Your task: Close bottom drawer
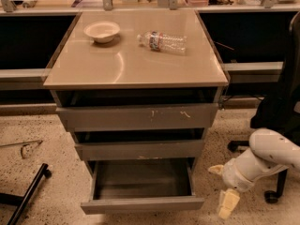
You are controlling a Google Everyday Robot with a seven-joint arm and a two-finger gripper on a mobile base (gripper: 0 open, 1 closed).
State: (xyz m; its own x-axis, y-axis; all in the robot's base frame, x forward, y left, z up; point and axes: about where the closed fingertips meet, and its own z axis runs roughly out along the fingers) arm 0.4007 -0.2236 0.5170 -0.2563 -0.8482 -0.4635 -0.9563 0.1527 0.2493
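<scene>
The bottom drawer [143, 204] of the tan-topped cabinet [136, 60] is pulled far out; its plain grey front faces me and its dark grey box inside looks empty. Above it are the grey middle drawer front [139, 150] and the taller top front with white scratch marks [138, 117], both slightly out. My gripper [224, 187] hangs on the white arm [262, 158] low at the right, just right of the open drawer's front corner and apart from it. One cream finger [227, 204] points down, another [216, 169] points left.
A white bowl [101, 31] and a clear plastic bottle [162, 41] lying on its side are on the cabinet top. A black office chair [281, 107] stands at the right behind the arm. A black bar [28, 193] lies on the speckled floor at the left.
</scene>
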